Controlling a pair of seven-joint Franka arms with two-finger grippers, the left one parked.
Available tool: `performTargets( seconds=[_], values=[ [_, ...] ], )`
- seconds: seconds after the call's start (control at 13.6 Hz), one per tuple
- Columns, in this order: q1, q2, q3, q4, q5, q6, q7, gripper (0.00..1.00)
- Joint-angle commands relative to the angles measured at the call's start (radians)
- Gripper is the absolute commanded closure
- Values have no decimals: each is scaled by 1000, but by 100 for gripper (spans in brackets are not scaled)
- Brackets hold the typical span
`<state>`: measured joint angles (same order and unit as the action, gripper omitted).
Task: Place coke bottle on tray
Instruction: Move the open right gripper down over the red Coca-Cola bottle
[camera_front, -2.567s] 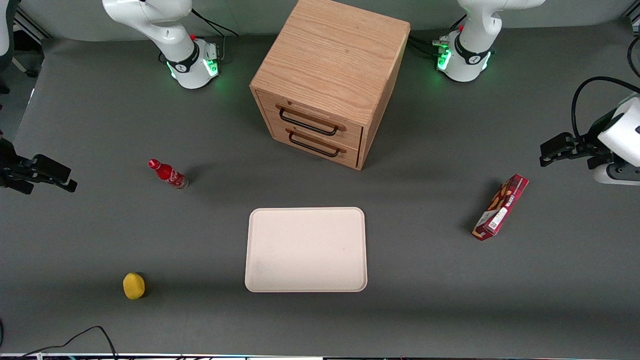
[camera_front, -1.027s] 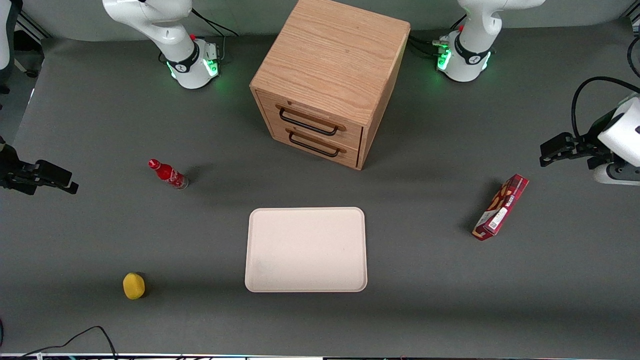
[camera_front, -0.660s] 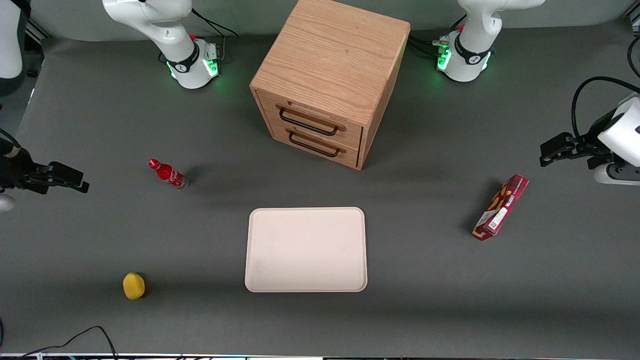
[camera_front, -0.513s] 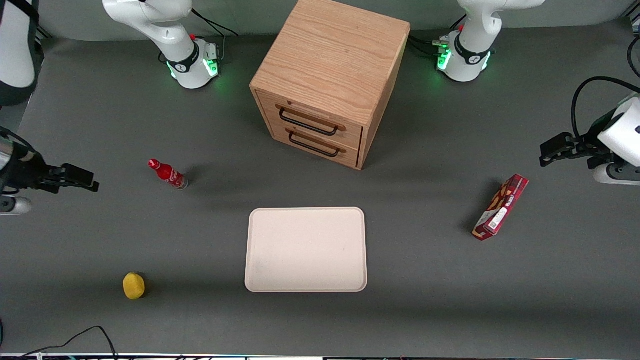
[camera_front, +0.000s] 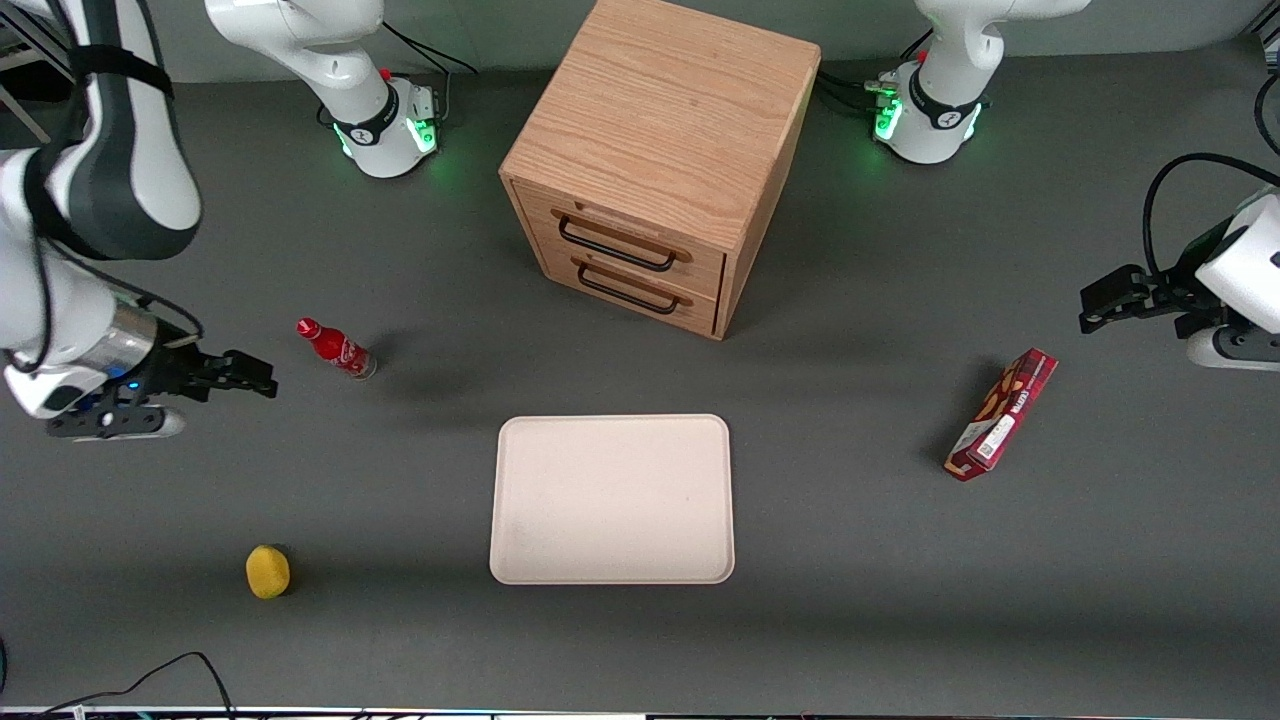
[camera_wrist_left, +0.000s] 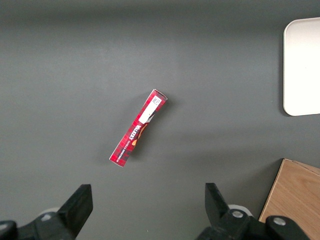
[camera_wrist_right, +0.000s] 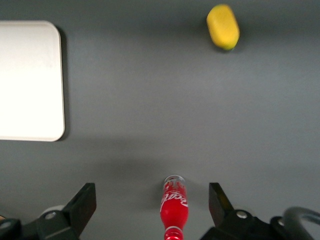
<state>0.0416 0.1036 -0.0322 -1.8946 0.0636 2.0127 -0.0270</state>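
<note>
The coke bottle (camera_front: 336, 349) is a slim red bottle with a red cap and white lettering. It stands on the grey table, farther from the front camera than the tray and toward the working arm's end. The right wrist view shows it (camera_wrist_right: 174, 207) between the spread fingers. My right gripper (camera_front: 255, 380) is open and empty. It hangs well above the bottle and does not touch it (camera_wrist_right: 152, 196). The pale cream tray (camera_front: 612, 498) lies flat and bare at mid-table; its corner shows in the right wrist view (camera_wrist_right: 30, 80).
A wooden drawer cabinet (camera_front: 660, 170) stands farther from the front camera than the tray. A yellow lemon-like fruit (camera_front: 268, 571) lies near the table's front edge (camera_wrist_right: 223, 26). A red snack box (camera_front: 1002, 413) lies toward the parked arm's end (camera_wrist_left: 138, 134).
My right arm has come down toward the coke bottle, and the gripper is still high above it. The bottle, tray and other things have not moved.
</note>
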Motion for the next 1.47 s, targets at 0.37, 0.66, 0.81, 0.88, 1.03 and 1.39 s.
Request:
performTargets(
  seconds=[0.37,0.66,0.81,0.88,1.03,1.39],
  values=[
    [-12,-165,21,-365,16,242,-17,1],
    [-29,-174,23,-423,16,267,-22,6],
    [-29,-194,23,-471,16,297,-22,8],
    [-29,-199,23,-492,16,317,-22,8],
    [-29,-199,23,-515,16,343,-22,11],
    [-29,-235,23,-589,16,374,-24,21]
  ],
)
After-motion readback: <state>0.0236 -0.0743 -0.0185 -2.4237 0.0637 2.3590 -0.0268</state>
